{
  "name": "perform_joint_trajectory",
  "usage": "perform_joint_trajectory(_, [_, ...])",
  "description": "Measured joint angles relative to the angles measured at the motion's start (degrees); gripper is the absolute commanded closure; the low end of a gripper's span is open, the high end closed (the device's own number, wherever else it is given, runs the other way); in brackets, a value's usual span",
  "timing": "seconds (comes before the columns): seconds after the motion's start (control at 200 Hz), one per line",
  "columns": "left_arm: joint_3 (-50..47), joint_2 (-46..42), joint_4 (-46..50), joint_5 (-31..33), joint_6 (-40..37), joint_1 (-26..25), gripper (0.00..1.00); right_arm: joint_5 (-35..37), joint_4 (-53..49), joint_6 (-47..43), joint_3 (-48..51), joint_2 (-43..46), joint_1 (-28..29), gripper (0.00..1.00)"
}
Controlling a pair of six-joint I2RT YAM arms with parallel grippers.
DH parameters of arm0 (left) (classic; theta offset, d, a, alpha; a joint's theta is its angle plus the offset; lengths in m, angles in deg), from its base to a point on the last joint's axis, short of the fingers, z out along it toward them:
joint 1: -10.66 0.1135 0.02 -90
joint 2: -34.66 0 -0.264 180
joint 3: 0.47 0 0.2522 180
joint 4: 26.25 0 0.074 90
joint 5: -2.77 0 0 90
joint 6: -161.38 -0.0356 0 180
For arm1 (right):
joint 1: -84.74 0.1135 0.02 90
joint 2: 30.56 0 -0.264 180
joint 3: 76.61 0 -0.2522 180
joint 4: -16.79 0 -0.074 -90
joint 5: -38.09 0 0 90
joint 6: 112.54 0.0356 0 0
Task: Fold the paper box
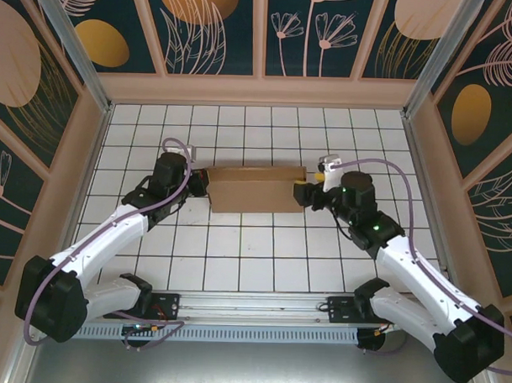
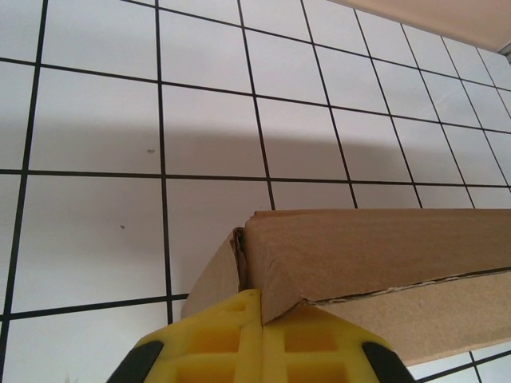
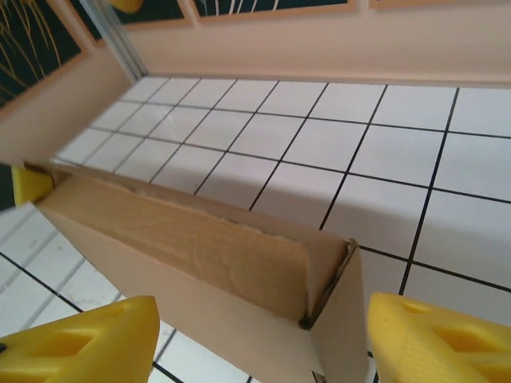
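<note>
Two grippers meet the paper box (image 1: 256,189) at mid-table (image 1: 237,258), one at each end. On the left, we see the left gripper (image 2: 261,339) closed, its yellow fingers (image 2: 207,347) pressed together right at the box's corner; whether cardboard is nipped between them, we cannot tell. Over on the right, the right gripper (image 3: 263,347) stands wide open, its fingers (image 3: 435,339) straddling the box's end, apart from the cardboard on both sides. The box lies open, a long brown trough.
</note>
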Motion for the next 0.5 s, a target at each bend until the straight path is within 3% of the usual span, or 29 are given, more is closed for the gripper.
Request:
perform_joint_trajectory(0.18, [0.66, 0.48, 0.55, 0.24, -0.63, -0.46, 1.0, -1.95, 0.7, 11.58, -2.84, -3.54, -5.44, 0.45])
perform_joint_trajectory(0.315, [1.18, 0.85, 0.96, 0.46, -0.87, -1.07, 1.0, -1.88, 0.68, 19.41, -6.6, -9.55, -5.53, 0.47])
perform_joint_trajectory(0.5, [1.44, 1.29, 0.9, 1.03, -0.87, -2.16, 1.0, 0.79, -0.61, 22.27, -9.6, -14.4, -3.43, 0.5])
